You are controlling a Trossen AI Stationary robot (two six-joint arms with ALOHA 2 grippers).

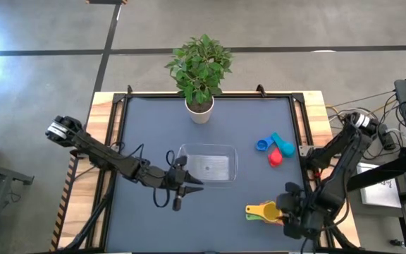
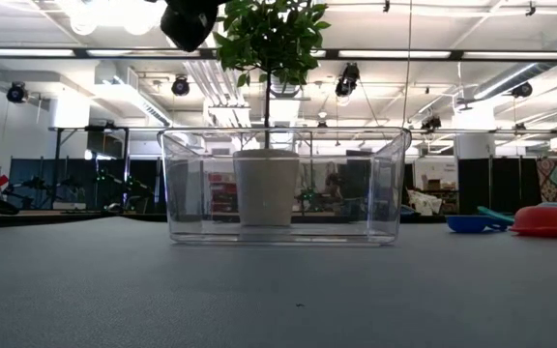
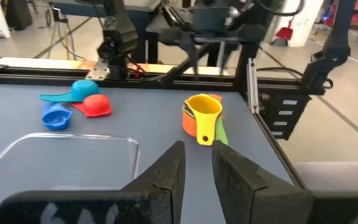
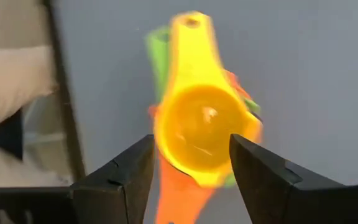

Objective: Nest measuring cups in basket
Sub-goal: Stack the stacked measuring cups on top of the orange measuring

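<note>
A nested stack of measuring cups, the yellow one (image 1: pixel 262 209) uppermost over orange and green, lies on the table near the front right. My right gripper (image 4: pixel 191 146) hangs above the stack (image 3: pixel 202 112), pointing steeply down. It is open, with one finger on either side of the yellow bowl (image 4: pixel 197 127), and it touches nothing. The blue (image 1: pixel 261 145), teal (image 1: pixel 280 142) and red (image 1: pixel 275 158) cups lie loose farther back on the right. The clear basket (image 1: pixel 206 147) stands mid-table with nothing in it. My left gripper (image 3: pixel 197 158) hovers at the basket's near left corner, open by a narrow gap, holding nothing.
A potted plant in a white pot (image 1: pixel 199 110) stands at the table's far edge, behind the basket (image 2: pixel 187 184). A raised dark frame (image 1: pixel 298 127) borders the grey mat. Bare mat lies between the basket and the loose cups (image 3: pixel 73 102) on the right.
</note>
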